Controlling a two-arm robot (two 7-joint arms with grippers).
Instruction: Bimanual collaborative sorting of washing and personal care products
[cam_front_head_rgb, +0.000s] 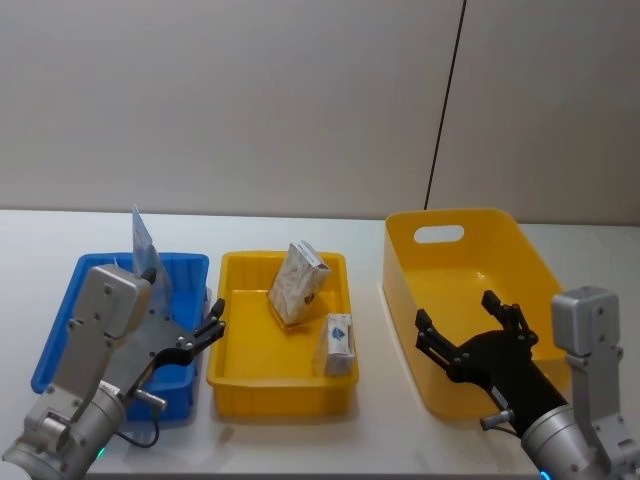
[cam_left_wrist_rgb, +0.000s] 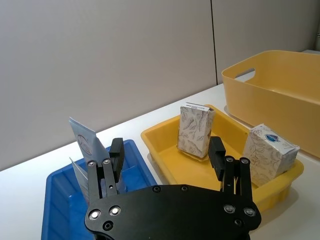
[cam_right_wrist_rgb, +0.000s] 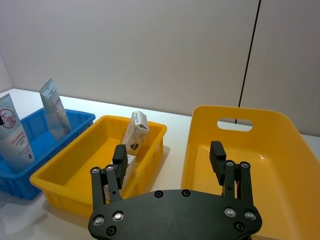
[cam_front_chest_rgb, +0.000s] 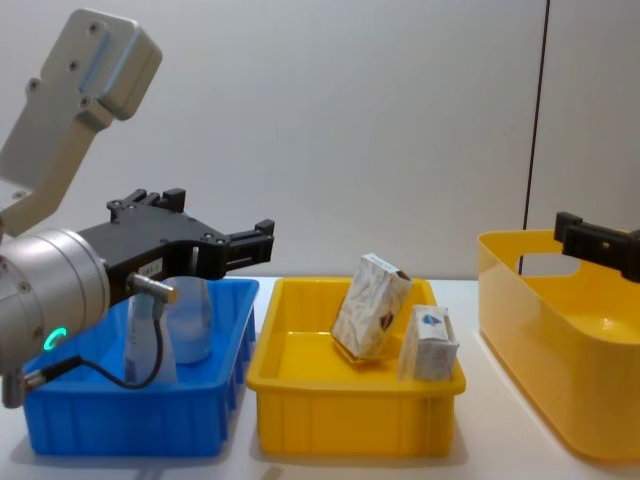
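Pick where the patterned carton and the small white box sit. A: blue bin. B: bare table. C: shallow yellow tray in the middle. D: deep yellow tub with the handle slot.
C: the patterned carton leans and the small white box stands inside the shallow yellow tray, between the blue bin and the deep yellow tub.

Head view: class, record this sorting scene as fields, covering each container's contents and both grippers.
Blue bin: two pale tubes, standing
Yellow tray: patterned carton leaning, small white box beside it
Left gripper: above blue bin, jaws open, holding nothing
Right gripper: at yellow tub, jaws open, holding nothing
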